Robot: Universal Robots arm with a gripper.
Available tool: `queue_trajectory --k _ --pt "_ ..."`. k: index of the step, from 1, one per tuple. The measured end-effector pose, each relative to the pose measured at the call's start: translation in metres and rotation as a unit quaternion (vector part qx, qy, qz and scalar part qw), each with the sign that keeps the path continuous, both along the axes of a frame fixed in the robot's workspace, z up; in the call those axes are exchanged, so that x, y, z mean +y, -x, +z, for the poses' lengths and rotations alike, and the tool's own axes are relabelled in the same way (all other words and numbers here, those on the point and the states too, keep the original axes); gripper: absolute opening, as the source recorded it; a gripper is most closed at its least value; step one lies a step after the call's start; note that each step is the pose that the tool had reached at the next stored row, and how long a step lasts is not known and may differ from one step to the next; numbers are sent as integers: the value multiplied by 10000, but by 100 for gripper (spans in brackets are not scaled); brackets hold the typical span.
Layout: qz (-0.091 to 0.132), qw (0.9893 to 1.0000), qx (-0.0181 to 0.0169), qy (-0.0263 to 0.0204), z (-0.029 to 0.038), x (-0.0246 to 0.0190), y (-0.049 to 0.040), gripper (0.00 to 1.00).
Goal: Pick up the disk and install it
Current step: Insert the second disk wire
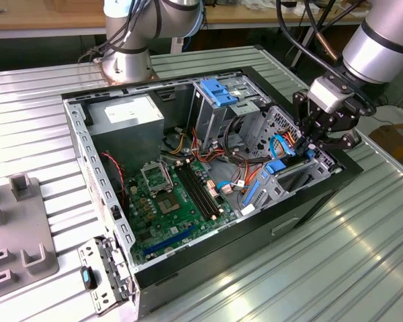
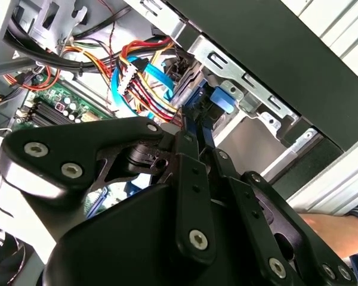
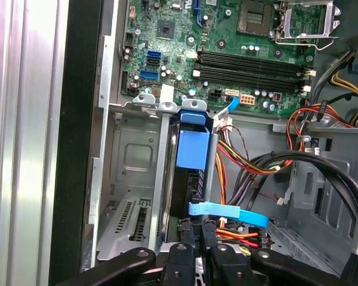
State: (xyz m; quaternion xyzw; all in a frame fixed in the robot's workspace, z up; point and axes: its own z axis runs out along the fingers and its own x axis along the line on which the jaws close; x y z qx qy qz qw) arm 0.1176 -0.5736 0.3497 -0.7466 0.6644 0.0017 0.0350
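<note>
Well, my gripper (image 1: 314, 149): fingers pressed together, pinching the disk's blue rail.
Disk (image 3: 188, 179): edge-on in the drive bay at the computer case's (image 1: 309, 208) front; label hidden.
In view: my fingertips, beyond the linkage.
Hand (image 2: 328, 229): partly seen outside the case.
Writing: none readable.

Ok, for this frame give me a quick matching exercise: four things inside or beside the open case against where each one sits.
Things:
1. power supply
2. motherboard
3. gripper
4. disk

Places:
A. flat on the case floor, green, in the middle
B. standing on edge in the drive bay, just in front of the gripper, in the first wrist view
C. in the case's far corner, toward the exterior view's left
D. over the drive bay at the case's end toward the exterior view's right

Pairs: 1-C, 2-A, 3-D, 4-B
</note>
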Motion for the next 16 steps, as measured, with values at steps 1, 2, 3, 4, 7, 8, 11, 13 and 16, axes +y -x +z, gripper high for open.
queue_trajectory --k 1,2,3,4,7,8,11,13,16 --pt "-1 10000 0 0 1 -12 0 17" --pt "-2 10000 0 0 0 -25 1 17" --pt "-3 10000 0 0 0 -40 0 17" --pt "-4 10000 0 1 1 -48 0 17" --pt "-29 9999 0 -113 0 -53 0 17" --pt "-49 9999 0 -114 -1 -60 0 17" --pt "-128 9998 -1 -117 -3 -75 -1 17" --pt "-175 9998 -2 -116 -4 -78 -1 17" --pt "-219 9997 -2 -117 -14 -78 0 17"
